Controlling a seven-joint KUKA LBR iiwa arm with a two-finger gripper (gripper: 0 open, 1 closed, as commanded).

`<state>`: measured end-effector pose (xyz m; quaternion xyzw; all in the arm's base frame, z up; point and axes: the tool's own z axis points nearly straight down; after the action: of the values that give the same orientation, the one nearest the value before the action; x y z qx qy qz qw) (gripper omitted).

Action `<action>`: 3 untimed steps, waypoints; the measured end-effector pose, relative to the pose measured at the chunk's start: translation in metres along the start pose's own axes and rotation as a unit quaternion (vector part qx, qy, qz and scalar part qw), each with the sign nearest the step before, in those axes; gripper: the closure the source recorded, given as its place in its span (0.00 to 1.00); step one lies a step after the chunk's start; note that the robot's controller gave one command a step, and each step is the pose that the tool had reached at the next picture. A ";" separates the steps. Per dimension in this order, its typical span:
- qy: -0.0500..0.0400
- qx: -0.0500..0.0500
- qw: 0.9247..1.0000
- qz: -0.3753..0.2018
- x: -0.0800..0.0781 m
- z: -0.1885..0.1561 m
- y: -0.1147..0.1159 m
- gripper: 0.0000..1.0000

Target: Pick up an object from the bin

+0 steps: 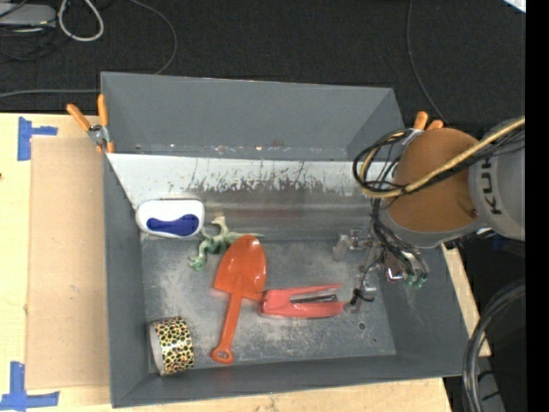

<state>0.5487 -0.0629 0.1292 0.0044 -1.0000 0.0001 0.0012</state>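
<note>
My gripper (367, 283) hangs low at the right side of the bin, under the arm's orange cover. Its tip is just at the right end of a flat red tool with a dark slot (300, 303), which lies on the bin floor. Whether they touch I cannot tell. Left of the red tool lies an orange toy shovel (238, 277), blade up and handle pointing to the front.
A small green toy lizard (211, 249) lies by the shovel's blade. A white and blue oval thing (171, 217) rests against the back left wall. A leopard-print tape roll (172, 344) stands in the front left corner. The bin's right wall is close behind the gripper.
</note>
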 end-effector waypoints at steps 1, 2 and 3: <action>0.000 0.000 1.000 0.000 0.000 0.000 0.000 0.00; 0.004 0.000 1.000 -0.013 0.005 0.060 0.033 0.00; -0.003 0.000 1.000 -0.002 0.016 0.059 0.050 1.00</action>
<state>0.5324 -0.0126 0.0698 0.0064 -1.0000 0.0004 -0.0017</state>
